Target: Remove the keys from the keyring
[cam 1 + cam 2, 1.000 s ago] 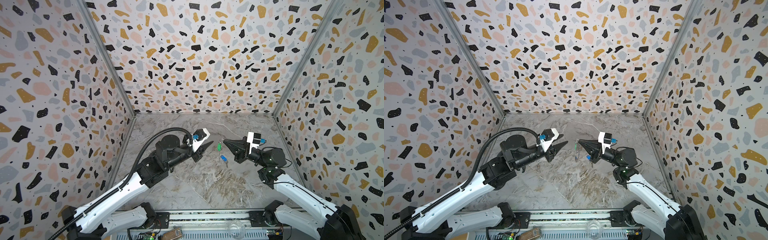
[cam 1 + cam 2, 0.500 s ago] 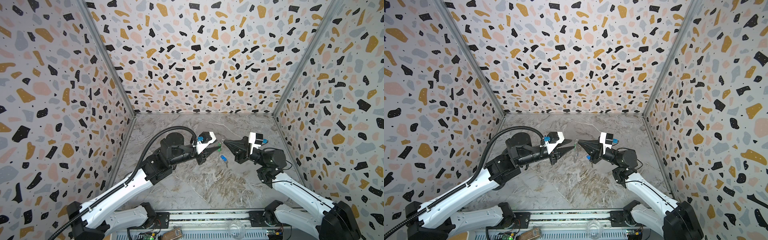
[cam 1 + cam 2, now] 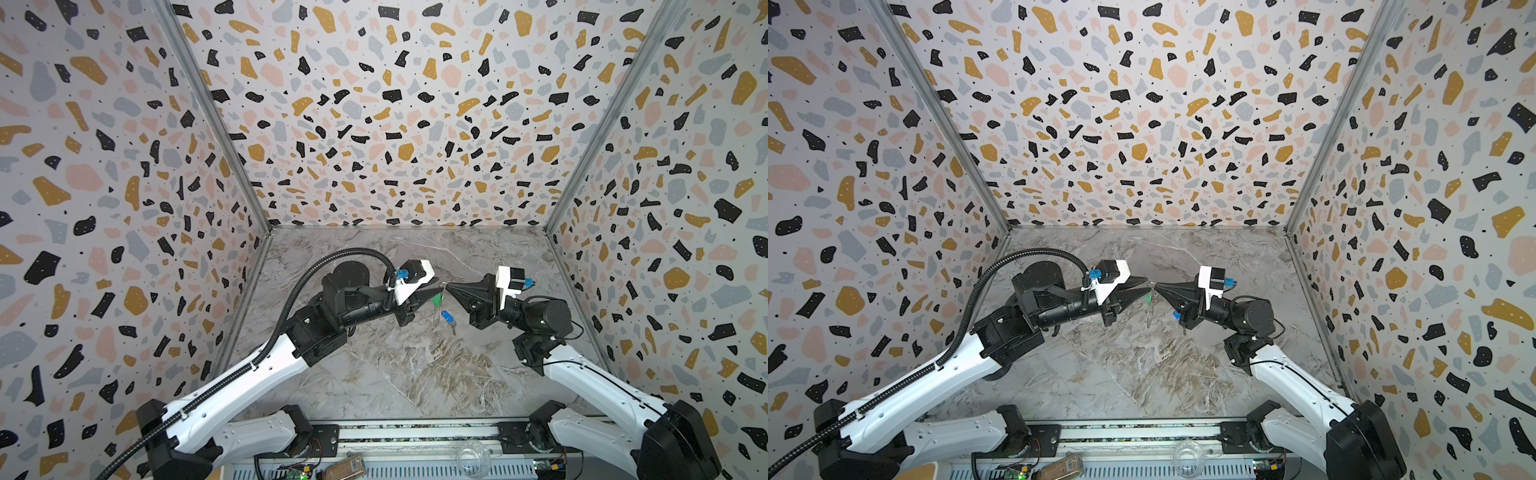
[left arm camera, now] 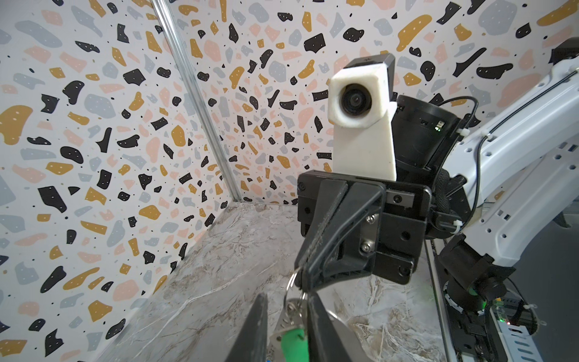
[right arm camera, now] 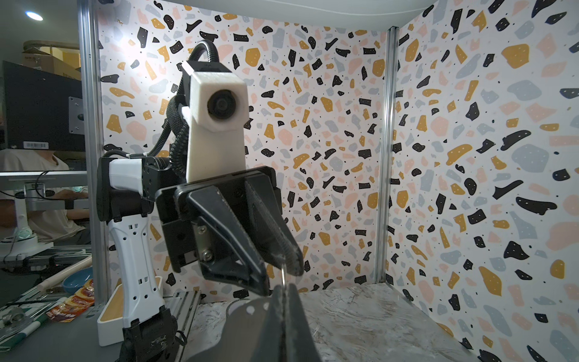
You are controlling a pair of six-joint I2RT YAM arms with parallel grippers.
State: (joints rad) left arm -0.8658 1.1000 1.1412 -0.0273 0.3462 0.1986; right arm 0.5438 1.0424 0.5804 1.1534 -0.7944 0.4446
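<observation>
Terrazzo-patterned walls [image 3: 395, 124] box in your marble-look worktop [image 3: 395, 374], and both arms meet tip to tip over the middle of it, well above the surface.

Your right fingers [image 4: 308, 275] are closed on the keyring [image 4: 289, 283]. You can see its small metal ring pinched at their very tips in the left wrist view, and in a top view a thin loop of it [image 3: 1149, 313] hangs straight down from that pinch.

Your left fingers [image 4: 316, 326] stand narrowly apart, not clamped. They straddle what hangs under the ring. The key with the green tag [image 4: 293, 343] sits in the gap between them, close against one finger and clear of the other. In both top views the green tag shows just below the point where the two sets of fingers meet, with the left fingertips almost touching the right ones. From the right wrist view the ring's wire runs up between the left fingers near their tips.

The key with the blue tag [image 3: 446, 316] lies lower and nearer your right arm, outside both sets of fingers. In a top view it is partly hidden behind the right fingers. It does not hang from the keyring but rests on the worktop.
</observation>
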